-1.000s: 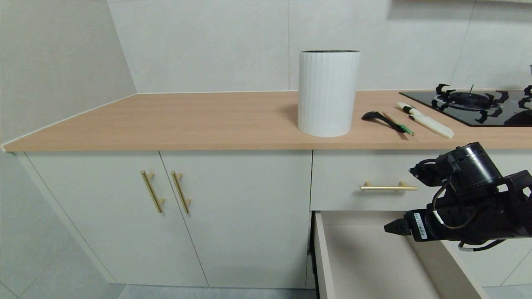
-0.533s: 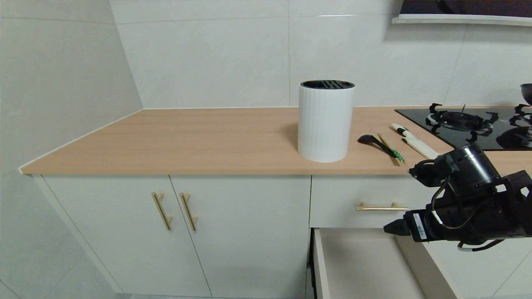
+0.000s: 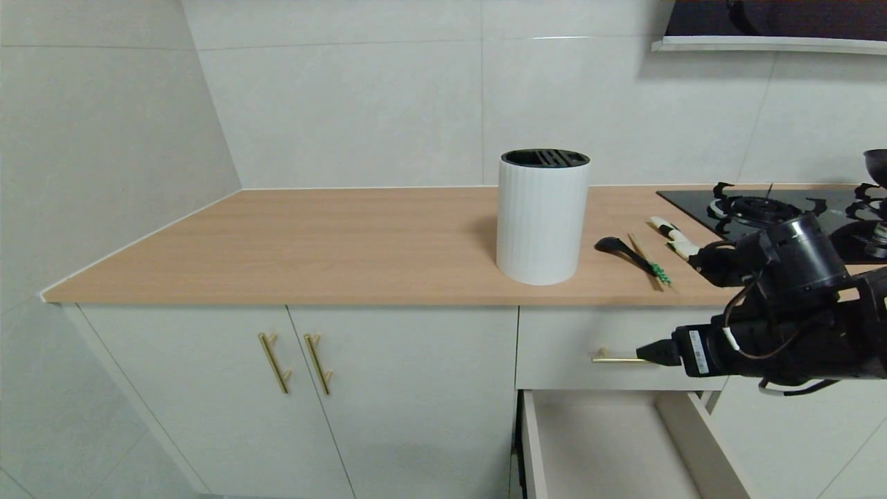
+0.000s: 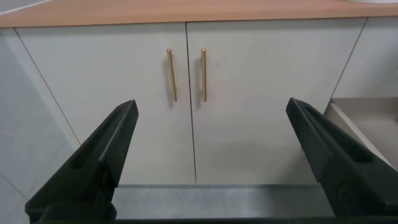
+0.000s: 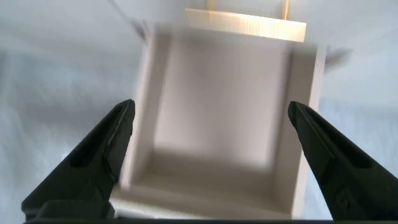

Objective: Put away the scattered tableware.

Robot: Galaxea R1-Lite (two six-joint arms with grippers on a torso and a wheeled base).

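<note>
Right end effector (image 5: 209, 106), fingers spread & holding nothing, hangs over the open drawer (image 3: 535, 443) below the surface (image 3: 312, 256); left end effector (image 4: 211, 102), also spread, faces the cabinet doors (image 4: 249, 93). Step in hand, prob. fetching the 1st item: lift clear of the surface edge, then close across the spoon (image 3: 619, 247) handle alone, since the chopsticks (image 3: 648, 262) lie just beside it & the knife (image 3: 671, 234) near, all right of the holder (image 3: 542, 215). Containers: drawer floor bare where visible; holder's slotted top has nothing sticking out.
</note>
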